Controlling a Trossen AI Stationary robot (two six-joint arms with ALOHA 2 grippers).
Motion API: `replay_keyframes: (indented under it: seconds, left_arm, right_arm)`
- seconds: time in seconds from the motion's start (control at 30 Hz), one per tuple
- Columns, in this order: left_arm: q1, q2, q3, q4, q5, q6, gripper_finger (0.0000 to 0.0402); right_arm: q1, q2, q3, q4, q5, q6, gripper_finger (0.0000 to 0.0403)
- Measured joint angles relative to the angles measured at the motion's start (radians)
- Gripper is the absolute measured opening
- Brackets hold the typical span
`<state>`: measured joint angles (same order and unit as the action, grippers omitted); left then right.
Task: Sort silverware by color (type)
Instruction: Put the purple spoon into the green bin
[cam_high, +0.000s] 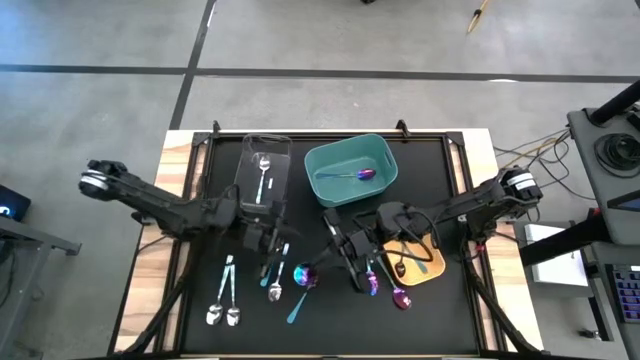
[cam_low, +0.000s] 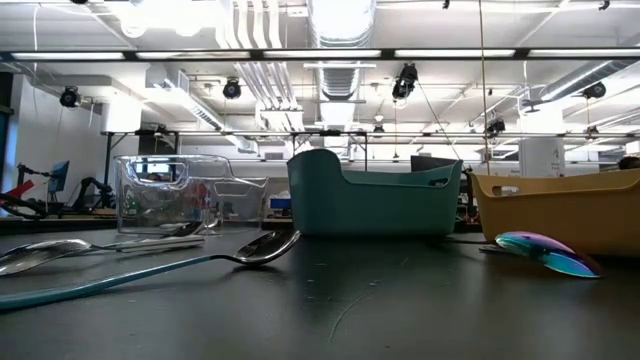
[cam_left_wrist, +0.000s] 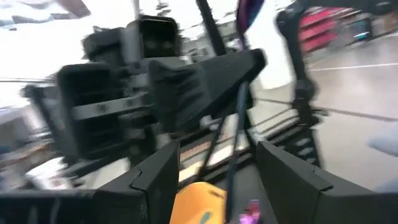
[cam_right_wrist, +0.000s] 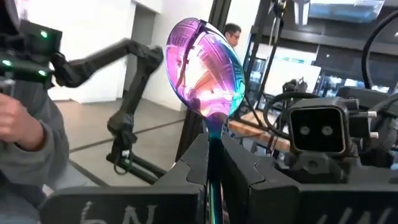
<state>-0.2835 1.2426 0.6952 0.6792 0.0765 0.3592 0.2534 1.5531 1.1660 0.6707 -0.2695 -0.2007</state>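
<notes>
Gripping an iridescent purple spoon (cam_right_wrist: 205, 68) by its handle, right gripper (cam_right_wrist: 213, 155) clamped tight, bowl raised between the two arms over the black table (cam_high: 440, 310), just in front of the teal bin (cam_high: 350, 170). Facing it from the other side, left gripper (cam_left_wrist: 214, 174) spread wide with nothing in it, near the clear bin (cam_high: 264, 170) where one silver spoon (cam_high: 263, 172) lies. Scattered across the mat, more silverware (cam_high: 228, 300), one purple spoon (cam_high: 352, 175) in the teal bin, a dark one in the orange bin (cam_high: 425, 262).

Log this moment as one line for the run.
right gripper: shut on purple spoon | left gripper: open, empty | teal bin: one purple spoon
</notes>
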Motion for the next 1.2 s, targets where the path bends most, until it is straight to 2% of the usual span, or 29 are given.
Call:
replay_keyframes:
  seconds: [0.1,0.3,0.5,0.6,0.73,0.8,0.83,1.2]
  left_arm:
    - [0.015,0.075,0.027,0.060,0.064,-0.027,0.0196]
    - [0.020,0.178,0.090,0.077,0.118,-0.036,0.0196]
    - [0.020,0.235,0.128,0.083,0.127,-0.047,0.0187]
    - [0.021,0.241,0.129,0.081,0.126,-0.046,0.0156]
    - [0.022,0.233,0.129,0.086,0.114,-0.038,0.0078]
    - [0.022,0.230,0.129,0.087,0.089,-0.036,0.0027]
    - [0.022,0.229,0.129,0.086,0.070,-0.034,0.0015]
    - [0.021,0.169,0.128,-0.045,-0.186,-0.012,0.0000]
  right_arm:
    - [-0.003,0.005,0.002,0.003,-0.001,-0.002,0.0013]
    - [-0.016,0.005,0.002,-0.007,0.001,-0.002,0.0013]
    - [-0.019,0.004,0.002,-0.003,0.000,-0.020,0.0013]
    - [-0.020,0.004,0.002,-0.003,0.000,-0.020,0.0013]
    - [-0.020,0.004,0.002,-0.003,0.000,-0.020,0.0013]
    - [-0.020,0.004,0.002,-0.004,-0.001,-0.020,0.0014]
    - [-0.020,0.004,0.002,-0.004,0.001,-0.019,0.0018]
    - [-0.021,-0.025,0.004,-0.058,0.198,0.017,0.0110]
